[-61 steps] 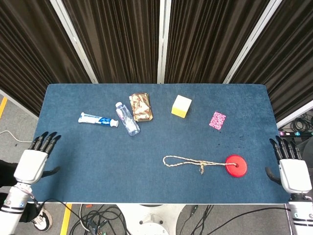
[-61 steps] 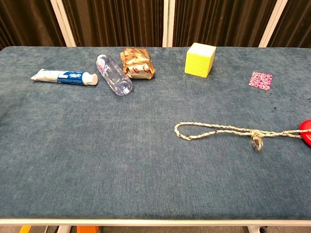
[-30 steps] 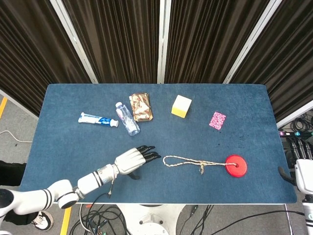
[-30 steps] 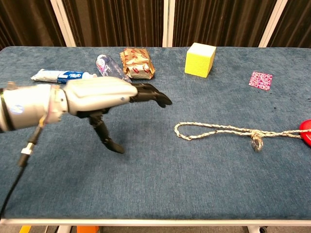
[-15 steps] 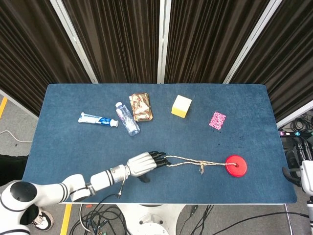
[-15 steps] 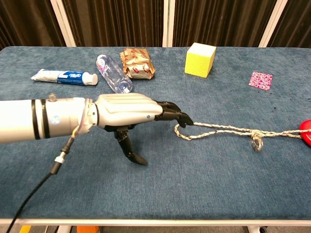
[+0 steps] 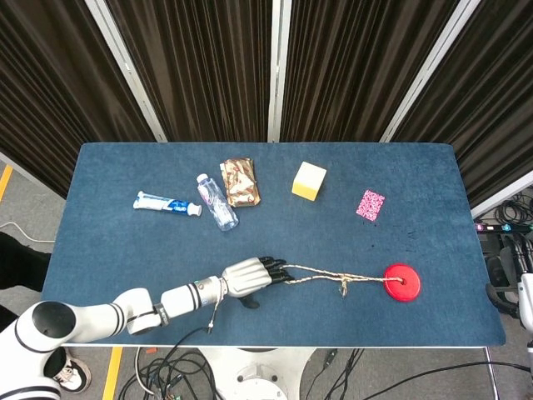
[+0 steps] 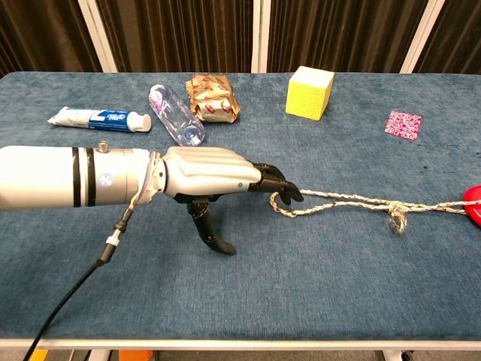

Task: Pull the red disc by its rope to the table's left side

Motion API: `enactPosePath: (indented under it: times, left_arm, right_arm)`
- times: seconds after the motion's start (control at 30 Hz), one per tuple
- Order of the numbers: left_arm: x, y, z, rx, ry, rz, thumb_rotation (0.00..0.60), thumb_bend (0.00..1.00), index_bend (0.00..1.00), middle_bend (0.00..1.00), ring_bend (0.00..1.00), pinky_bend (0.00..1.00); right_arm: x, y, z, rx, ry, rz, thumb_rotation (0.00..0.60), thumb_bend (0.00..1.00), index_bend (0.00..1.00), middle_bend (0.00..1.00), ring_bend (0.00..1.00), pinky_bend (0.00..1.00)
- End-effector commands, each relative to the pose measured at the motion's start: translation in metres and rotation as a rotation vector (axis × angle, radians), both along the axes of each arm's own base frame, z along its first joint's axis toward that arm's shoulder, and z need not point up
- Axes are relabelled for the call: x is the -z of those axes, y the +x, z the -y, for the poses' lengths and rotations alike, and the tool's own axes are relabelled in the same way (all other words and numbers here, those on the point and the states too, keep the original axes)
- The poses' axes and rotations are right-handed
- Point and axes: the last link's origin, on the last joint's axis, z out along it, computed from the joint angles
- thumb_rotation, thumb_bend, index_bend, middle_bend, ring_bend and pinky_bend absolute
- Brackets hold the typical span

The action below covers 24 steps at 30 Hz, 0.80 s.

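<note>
the left arm reached in from the lower left, low and nearly level over the table, forearm stretched toward the middle. the left hand [image 7: 248,276] [image 8: 214,175] lay palm down, its dark fingers [image 8: 276,183] extended forward and curved slightly down, with the thumb pointing down to the surface beneath the palm. whether the fingers gripped anything could not be told. the right hand [image 7: 526,293] showed only as a sliver at the far right edge, its pose unreadable.
</note>
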Motion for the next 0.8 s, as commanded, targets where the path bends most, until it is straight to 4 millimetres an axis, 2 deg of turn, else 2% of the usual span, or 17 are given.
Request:
enactPosePath:
  times: [0.03,0.2,0.37,0.53,0.8]
  left_arm:
    - [0.0,0.0,-0.003,-0.003,0.0,-0.032,0.6,0.23,0.08,0.17,0.0,0.16]
    - [-0.005,0.0,-0.006,-0.005,0.01,-0.05,0.6,0.26,0.08,0.24,0.0,0.16]
    - [-0.012,0.002,-0.008,-0.002,0.021,-0.057,0.6,0.27,0.09,0.36,0.0,0.16]
    - [-0.015,-0.001,-0.006,-0.005,0.025,-0.078,0.6,0.28,0.09,0.44,0.01,0.16]
    - [-0.022,-0.003,-0.005,-0.018,0.033,-0.089,0.6,0.29,0.11,0.58,0.13,0.18]
  right_arm:
    - [-0.001,-0.001,0.0,0.0,-0.004,0.001,0.6,0.21,0.0,0.0,0.0,0.0]
    - [-0.002,-0.002,0.0,0.003,-0.013,0.002,0.6,0.21,0.0,0.0,0.0,0.0]
    - [-0.001,-0.002,0.001,0.004,-0.014,0.003,0.6,0.21,0.0,0.0,0.0,0.0]
    - [-0.001,-0.002,0.001,0.003,-0.018,0.003,0.6,0.22,0.0,0.0,0.0,0.0]
    - [-0.002,-0.003,0.002,0.006,-0.03,0.007,0.6,0.23,0.0,0.0,0.0,0.0]
